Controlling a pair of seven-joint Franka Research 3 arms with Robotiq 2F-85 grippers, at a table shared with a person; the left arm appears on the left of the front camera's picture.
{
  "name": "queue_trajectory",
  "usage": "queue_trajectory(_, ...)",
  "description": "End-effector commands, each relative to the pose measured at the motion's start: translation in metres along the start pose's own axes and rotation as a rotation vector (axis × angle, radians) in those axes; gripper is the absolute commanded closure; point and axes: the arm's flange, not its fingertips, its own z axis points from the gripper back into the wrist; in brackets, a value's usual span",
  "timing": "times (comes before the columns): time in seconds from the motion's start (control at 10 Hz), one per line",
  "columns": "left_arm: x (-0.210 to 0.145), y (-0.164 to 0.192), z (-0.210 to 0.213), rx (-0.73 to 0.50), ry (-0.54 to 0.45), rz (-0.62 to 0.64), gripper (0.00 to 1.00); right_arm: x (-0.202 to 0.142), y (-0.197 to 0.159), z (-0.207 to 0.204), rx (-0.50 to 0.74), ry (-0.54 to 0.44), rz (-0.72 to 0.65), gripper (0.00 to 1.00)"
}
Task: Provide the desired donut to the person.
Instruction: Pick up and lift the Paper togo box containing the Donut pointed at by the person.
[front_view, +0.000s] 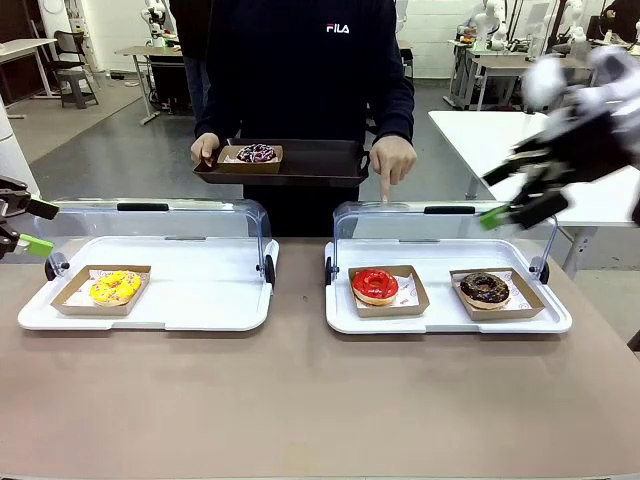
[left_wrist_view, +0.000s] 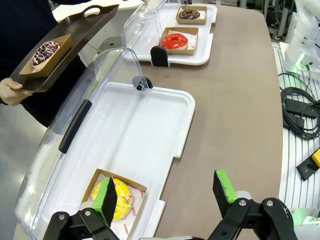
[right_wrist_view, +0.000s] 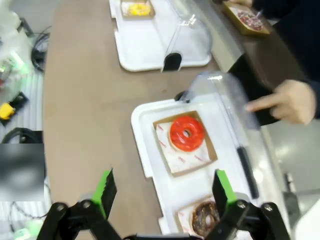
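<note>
The person (front_view: 300, 70) stands at the far side and holds a dark tray (front_view: 320, 162) carrying a sprinkled donut (front_view: 257, 153). Their other hand (front_view: 390, 160) points a finger down at the raised lid behind the red donut (front_view: 375, 285), which shares the right white tray (front_view: 445, 320) with a chocolate donut (front_view: 485, 289). A yellow donut (front_view: 116, 287) lies on the left white tray (front_view: 200, 300). My right gripper (front_view: 505, 195) hovers open and blurred above the right tray's far right; the red donut (right_wrist_view: 186, 133) shows ahead of its fingers. At the far left my left gripper (front_view: 38, 227) is open above the yellow donut (left_wrist_view: 125, 195).
Both trays have clear lids (front_view: 160, 215) hinged open toward the person. Each donut sits in a brown cardboard holder. Bare brown tabletop (front_view: 300, 400) stretches in front of the trays. Cables (left_wrist_view: 300, 115) lie off the table's side.
</note>
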Motion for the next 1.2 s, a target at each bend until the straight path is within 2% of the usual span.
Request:
queue_trajectory(0.0,-0.002,0.001,0.001,-0.002,-0.016,0.003,0.00,0.015,-0.041,-0.076,-0.003,0.188,0.006,0.00)
queue_trajectory(0.2,-0.002,0.001,0.001,-0.002,-0.016,0.003,0.00,-0.009,-0.050,-0.128,-0.071,0.284,0.118,0.00)
queue_trajectory(0.3,-0.002,0.001,0.001,-0.002,-0.016,0.003,0.00,-0.021,-0.041,-0.137,-0.035,0.302,0.143,0.00)
queue_trajectory(0.4,-0.002,0.001,0.001,-0.002,-0.016,0.003,0.00,-0.022,-0.028,-0.130,0.037,0.192,0.136,0.00)
queue_trajectory(0.5,-0.002,0.001,0.001,-0.002,-0.016,0.003,0.00,-0.014,-0.041,-0.147,-0.016,0.274,0.109,0.00)
queue_trajectory(0.9,-0.002,0.001,0.001,-0.002,-0.016,0.003,0.00,-0.018,-0.041,-0.148,-0.010,0.270,0.124,0.00)
queue_trajectory(1.1,-0.002,0.001,0.001,-0.002,-0.016,0.003,0.00,-0.030,-0.013,-0.175,0.066,0.259,0.199,0.00)
